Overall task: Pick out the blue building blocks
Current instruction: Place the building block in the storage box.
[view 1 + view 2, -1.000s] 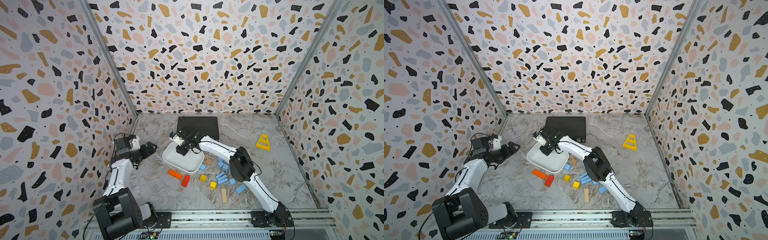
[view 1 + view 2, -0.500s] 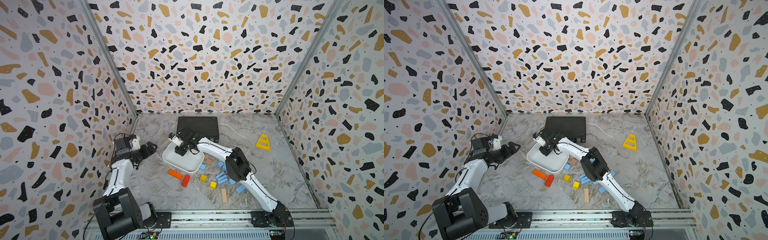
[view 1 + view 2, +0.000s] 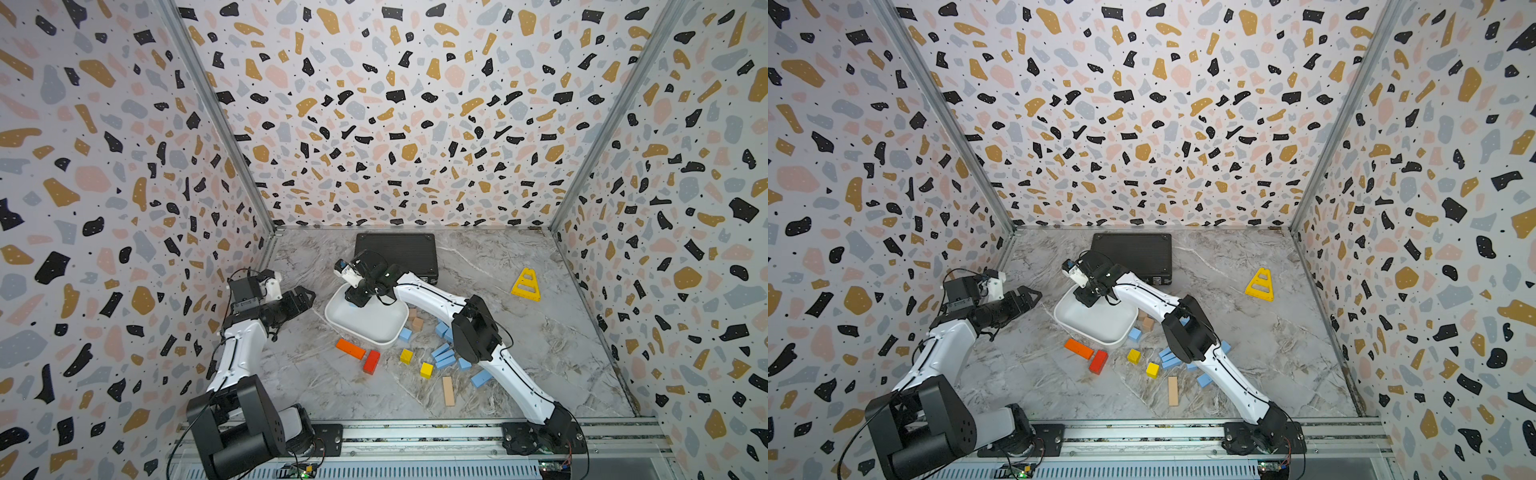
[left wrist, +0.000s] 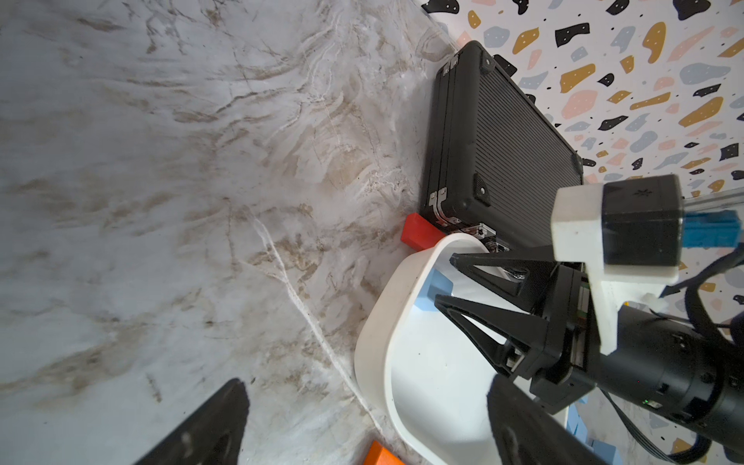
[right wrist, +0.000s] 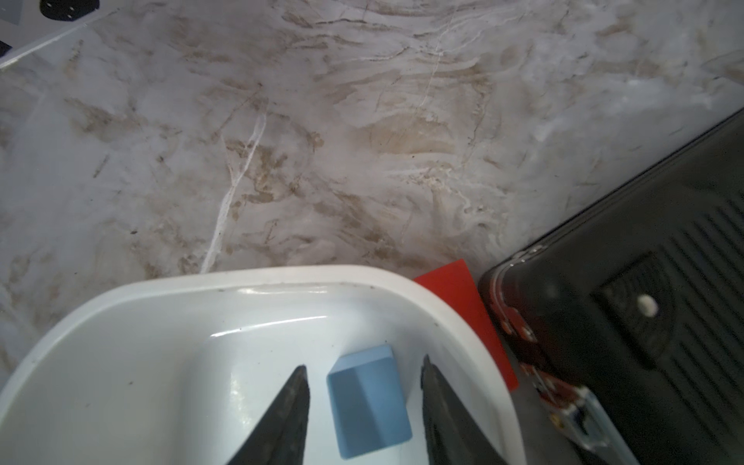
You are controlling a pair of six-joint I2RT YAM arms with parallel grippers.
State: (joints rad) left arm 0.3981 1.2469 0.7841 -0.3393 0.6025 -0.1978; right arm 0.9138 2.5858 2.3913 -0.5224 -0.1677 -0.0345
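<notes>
Several light-blue building blocks (image 3: 442, 356) (image 3: 1169, 357) lie scattered on the marble right of the white bowl (image 3: 365, 336) (image 3: 1092, 336), partly under my right forearm. My right gripper (image 3: 356, 300) (image 3: 1086, 300) (image 5: 364, 364) reaches down into the bowl's far end and is open. One blue block (image 5: 368, 400) (image 4: 437, 288) lies on the bowl floor between its fingers, with a gap on each side. Left of the bowl, my left gripper (image 3: 309, 297) (image 3: 1036, 296) (image 4: 366, 386) hovers open and holds nothing.
A black case (image 3: 397, 253) lies behind the bowl, with a red block (image 5: 455, 290) wedged between them. An orange block (image 3: 350, 348), a red block (image 3: 371, 361), two yellow cubes (image 3: 406, 356), tan blocks (image 3: 448, 390) and a yellow triangle (image 3: 526, 285) sit on the marble.
My right gripper's jaws have opened and the blue block now lies loose in the bowl. The left arm has stayed where it was.
</notes>
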